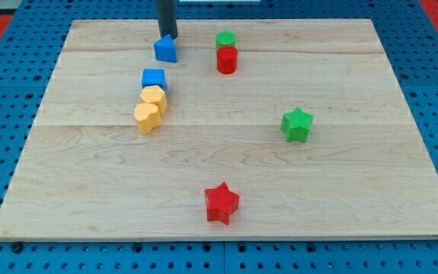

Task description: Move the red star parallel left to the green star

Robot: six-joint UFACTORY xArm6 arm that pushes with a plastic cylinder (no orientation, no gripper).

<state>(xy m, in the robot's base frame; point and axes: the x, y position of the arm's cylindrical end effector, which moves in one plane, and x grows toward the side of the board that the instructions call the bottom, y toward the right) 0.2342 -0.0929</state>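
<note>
The red star [221, 203] lies near the view's bottom, just right of centre, on the wooden board [371, 190]. The green star [296, 125] lies up and to the right of it, at mid height. My tip [169, 36] is near the view's top left of centre, touching the top edge of a blue triangular block [166, 49]. The tip is far from both stars.
A blue cube [153, 78] sits below the blue triangular block, with a yellow hexagonal block and a yellow heart-shaped block lying diagonally beneath it. A green cylinder [226, 39] touches a red cylinder [226, 59] near the top centre.
</note>
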